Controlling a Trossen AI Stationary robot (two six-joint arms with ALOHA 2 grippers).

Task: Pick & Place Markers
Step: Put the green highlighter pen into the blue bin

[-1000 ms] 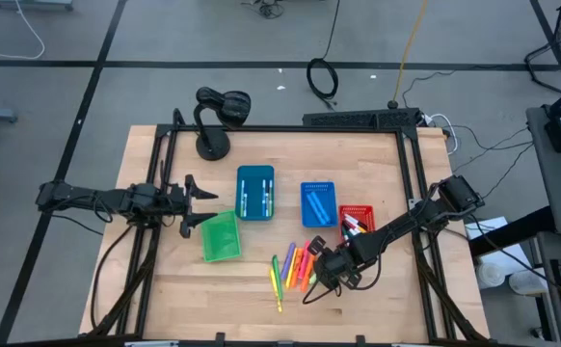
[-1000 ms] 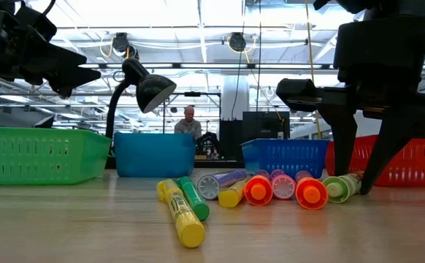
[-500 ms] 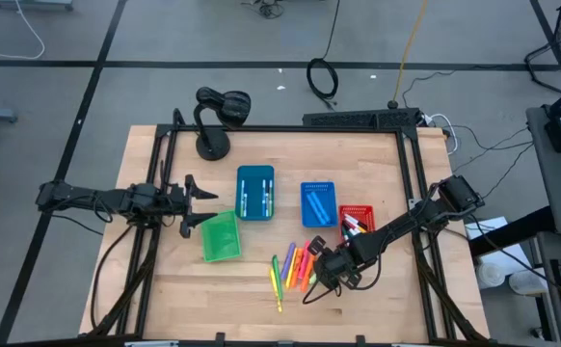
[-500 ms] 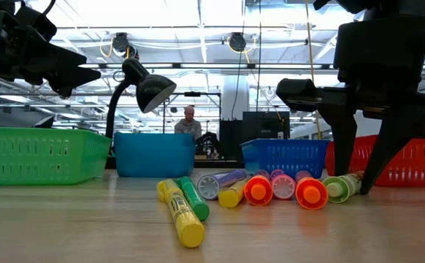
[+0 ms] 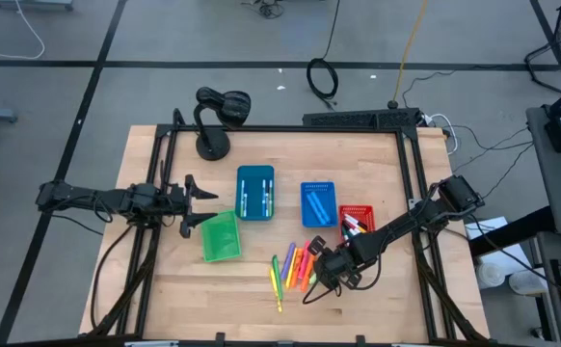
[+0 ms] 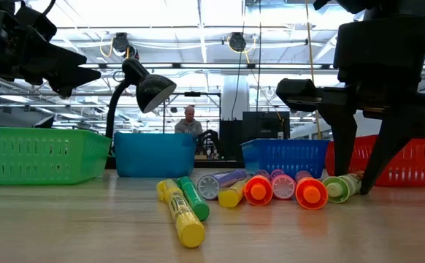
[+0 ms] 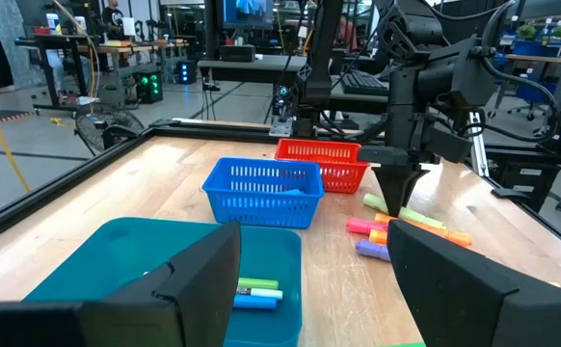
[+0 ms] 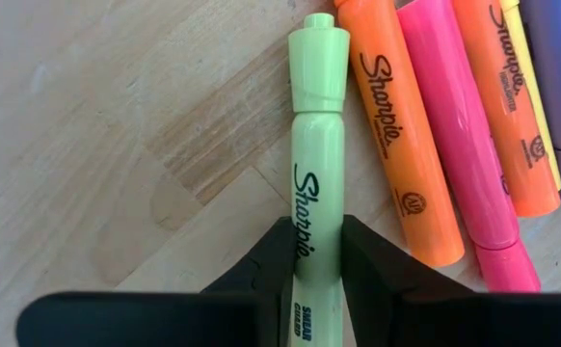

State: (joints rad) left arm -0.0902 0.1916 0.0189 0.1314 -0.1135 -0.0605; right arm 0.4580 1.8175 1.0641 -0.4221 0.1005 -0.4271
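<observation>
Wood tabletop (image 5: 165, 280): teal bin (image 5: 255, 192) holds markers, green bin (image 5: 220, 235) just beside it. Right gripper (image 8: 317, 253) fingers clamped on lime marker (image 8: 317, 164) near red bin (image 5: 359, 218). Left gripper (image 5: 196, 203) fingers apart.

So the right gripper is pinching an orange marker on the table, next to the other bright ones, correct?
Not quite: the marker between the right gripper's fingers is the light green marker, not an orange one. The right wrist view shows this, with an orange marker lying just beside it on the table among the other bright ones.
</observation>
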